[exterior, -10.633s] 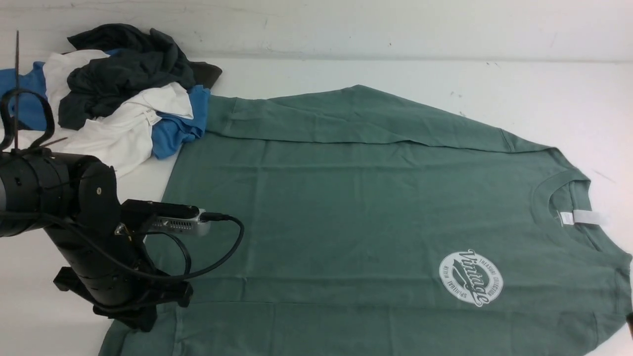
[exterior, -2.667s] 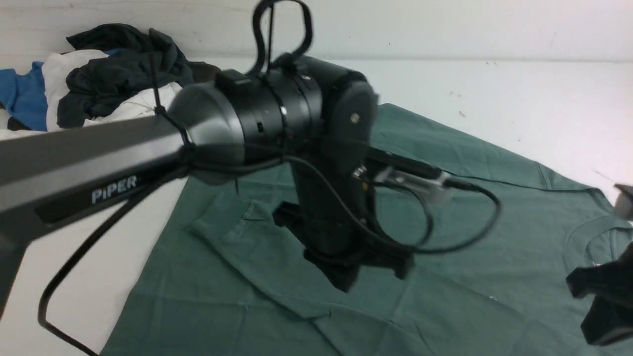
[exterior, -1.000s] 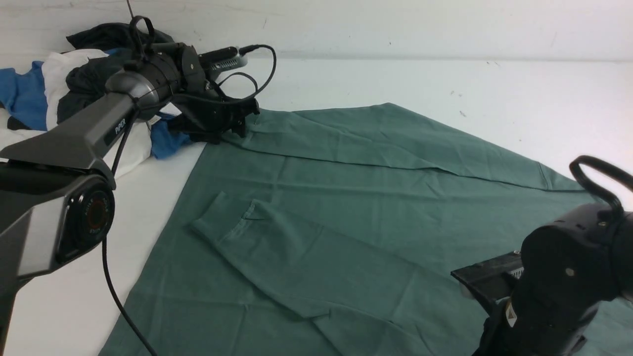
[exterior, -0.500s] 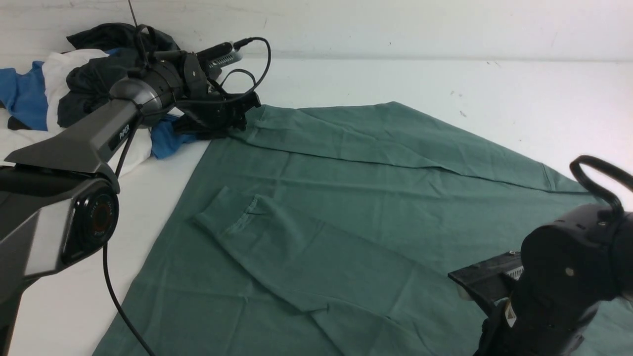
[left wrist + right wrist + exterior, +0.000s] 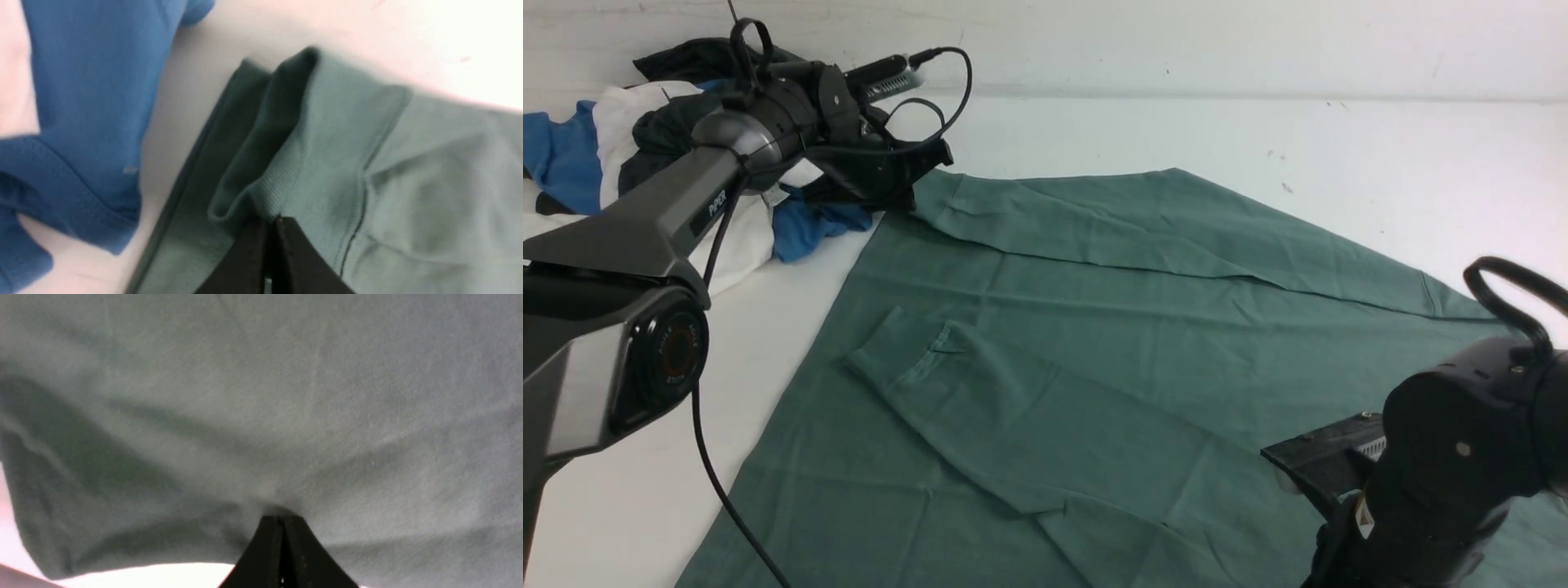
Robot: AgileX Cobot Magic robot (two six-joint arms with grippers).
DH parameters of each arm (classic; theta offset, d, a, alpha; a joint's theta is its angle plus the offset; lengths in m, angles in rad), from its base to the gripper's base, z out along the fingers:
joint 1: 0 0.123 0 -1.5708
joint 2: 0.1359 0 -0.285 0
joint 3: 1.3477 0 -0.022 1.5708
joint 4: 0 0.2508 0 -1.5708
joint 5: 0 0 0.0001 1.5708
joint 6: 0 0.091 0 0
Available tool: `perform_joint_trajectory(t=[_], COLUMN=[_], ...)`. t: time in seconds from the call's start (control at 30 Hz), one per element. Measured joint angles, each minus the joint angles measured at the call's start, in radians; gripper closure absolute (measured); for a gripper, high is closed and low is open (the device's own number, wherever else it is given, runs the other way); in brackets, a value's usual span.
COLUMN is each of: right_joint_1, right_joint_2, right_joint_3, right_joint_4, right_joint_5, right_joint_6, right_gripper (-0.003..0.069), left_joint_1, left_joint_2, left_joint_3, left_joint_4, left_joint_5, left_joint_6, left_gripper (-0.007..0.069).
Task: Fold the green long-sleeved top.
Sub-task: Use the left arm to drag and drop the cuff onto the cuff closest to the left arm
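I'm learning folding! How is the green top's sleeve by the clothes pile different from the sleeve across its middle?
The far green cotton sleeve lies along the top's edge; the near green cotton sleeve is folded across its body. The black left claw pinches the far sleeve's cuff; the near one's lies free. Both are green.

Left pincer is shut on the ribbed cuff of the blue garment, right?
No. The left pincer is shut on the ribbed cuff of the green long-sleeved top; the blue garment lies beside it, ungripped. The left wrist view shows it.
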State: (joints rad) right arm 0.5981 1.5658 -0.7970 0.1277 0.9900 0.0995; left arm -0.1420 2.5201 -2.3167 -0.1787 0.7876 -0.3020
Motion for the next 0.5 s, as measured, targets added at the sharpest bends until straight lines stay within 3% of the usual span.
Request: perform_joint_trajectory(t=[0.27, 0.5], right_joint_1=[0.000, -0.014], right_joint_2=[0.000, -0.011], right_joint_3=[0.000, -0.016], right_joint_4=[-0.023, -0.186], right_joint_5=[-0.021, -0.019], right_joint_6=[0.000, 0.074], right_gripper=[0.0670, 0.0670], left_joint_1=[-0.002, -0.002], left_joint_2=[-0.091, -0.192], left_joint_3=[-0.003, -0.007], left_joint_4=[-0.003, -0.015], left_joint_5=[0.135, 0.300], left_joint_6=[0.092, 0.142], left_gripper=[0.0625, 0.0625])
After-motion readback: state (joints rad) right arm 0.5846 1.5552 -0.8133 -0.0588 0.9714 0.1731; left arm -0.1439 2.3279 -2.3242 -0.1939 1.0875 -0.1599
